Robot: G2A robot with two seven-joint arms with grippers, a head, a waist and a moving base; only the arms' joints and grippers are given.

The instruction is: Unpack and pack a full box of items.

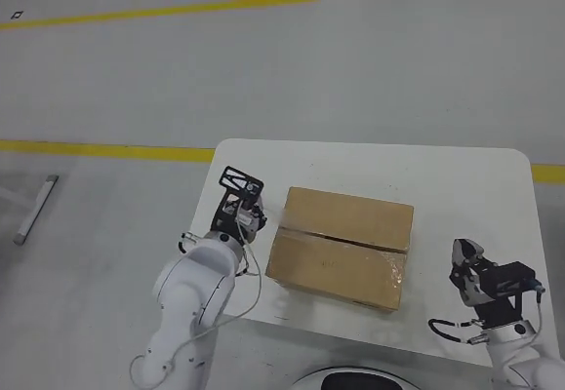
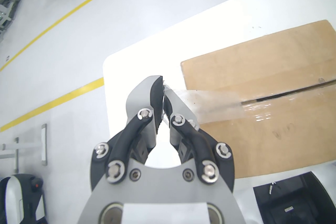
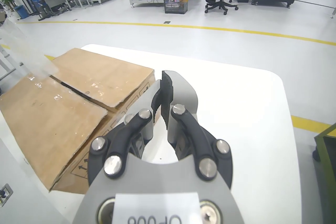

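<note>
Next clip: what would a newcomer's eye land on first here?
The brown box in the middle of the white table, flaps closed with a dark seam along the top. Next, the clear tape stretched off that seam, its end pinched in the left hand just off the box's end. The right hand sits shut and empty over the table on the box's other side.
</note>
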